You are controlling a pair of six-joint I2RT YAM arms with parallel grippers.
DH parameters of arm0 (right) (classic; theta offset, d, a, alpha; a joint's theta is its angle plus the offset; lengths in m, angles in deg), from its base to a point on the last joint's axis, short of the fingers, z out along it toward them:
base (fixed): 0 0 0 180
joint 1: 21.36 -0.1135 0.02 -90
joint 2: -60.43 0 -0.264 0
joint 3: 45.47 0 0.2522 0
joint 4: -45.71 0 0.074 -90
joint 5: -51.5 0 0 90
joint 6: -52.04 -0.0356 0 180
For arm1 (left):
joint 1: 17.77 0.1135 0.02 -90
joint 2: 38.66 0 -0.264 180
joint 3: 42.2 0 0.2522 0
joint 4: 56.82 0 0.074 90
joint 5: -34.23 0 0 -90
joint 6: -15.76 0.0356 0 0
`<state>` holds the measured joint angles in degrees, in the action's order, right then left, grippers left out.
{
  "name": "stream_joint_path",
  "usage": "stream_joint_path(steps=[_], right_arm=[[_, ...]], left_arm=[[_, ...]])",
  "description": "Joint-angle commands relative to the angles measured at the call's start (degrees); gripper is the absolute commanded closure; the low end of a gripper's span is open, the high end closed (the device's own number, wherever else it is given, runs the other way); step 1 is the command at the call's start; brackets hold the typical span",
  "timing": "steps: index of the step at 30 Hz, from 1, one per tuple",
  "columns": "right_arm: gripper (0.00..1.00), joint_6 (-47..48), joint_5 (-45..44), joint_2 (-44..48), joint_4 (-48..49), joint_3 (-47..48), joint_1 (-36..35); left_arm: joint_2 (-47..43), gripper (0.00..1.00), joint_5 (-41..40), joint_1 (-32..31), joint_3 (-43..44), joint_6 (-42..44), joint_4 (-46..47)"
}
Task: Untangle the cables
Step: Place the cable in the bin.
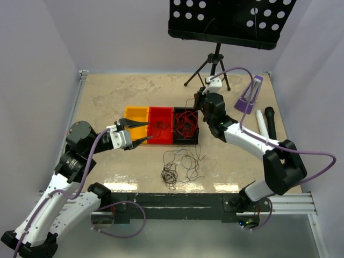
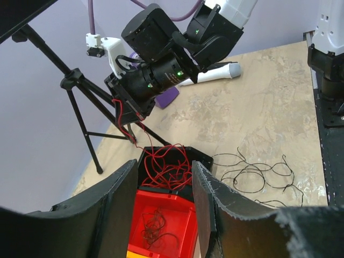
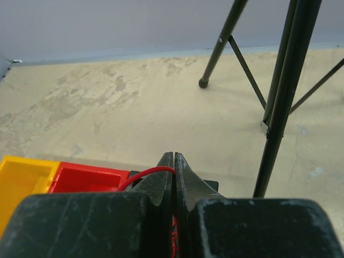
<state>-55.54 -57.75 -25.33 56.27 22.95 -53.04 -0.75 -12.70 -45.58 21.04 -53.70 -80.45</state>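
Observation:
Red cables (image 1: 185, 124) lie heaped in the black bin (image 1: 195, 141). My right gripper (image 1: 200, 102) hangs over that bin's far edge, shut on one red cable (image 3: 145, 174) that runs down into the heap (image 2: 161, 161). In the right wrist view its jaws (image 3: 174, 158) are pressed together with the red strand between them. A small clump of dark cables (image 1: 160, 126) sits in the red bin (image 1: 160, 140). More dark cables (image 1: 180, 166) sprawl on the table in front of the bins. My left gripper (image 1: 149, 131) hovers open at the near side of the yellow and red bins, holding nothing (image 2: 165, 166).
A yellow bin (image 1: 136, 114) adjoins the red one on the left. A music stand's tripod (image 1: 215, 62) stands at the back. A purple metronome (image 1: 250, 97), a white cylinder (image 1: 262, 122) and a black one (image 1: 270, 123) lie at the right.

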Motion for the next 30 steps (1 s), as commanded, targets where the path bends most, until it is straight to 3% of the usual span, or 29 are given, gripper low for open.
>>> stream_joint_path(steps=[1,16,30], right_arm=[[1.00,-0.52,-4.22,-0.29,-4.80,1.60,0.22],[1.00,-5.53,1.14,-8.64,-8.06,2.65,-1.72],[1.00,-13.00,-6.77,-14.18,-15.26,6.26,-5.85]], left_arm=[[-0.03,0.51,0.17,0.04,0.89,-0.85,1.87],[-0.29,0.53,0.09,0.13,0.98,-1.29,2.31],[-0.65,0.53,0.09,0.04,0.36,-0.67,2.57]])
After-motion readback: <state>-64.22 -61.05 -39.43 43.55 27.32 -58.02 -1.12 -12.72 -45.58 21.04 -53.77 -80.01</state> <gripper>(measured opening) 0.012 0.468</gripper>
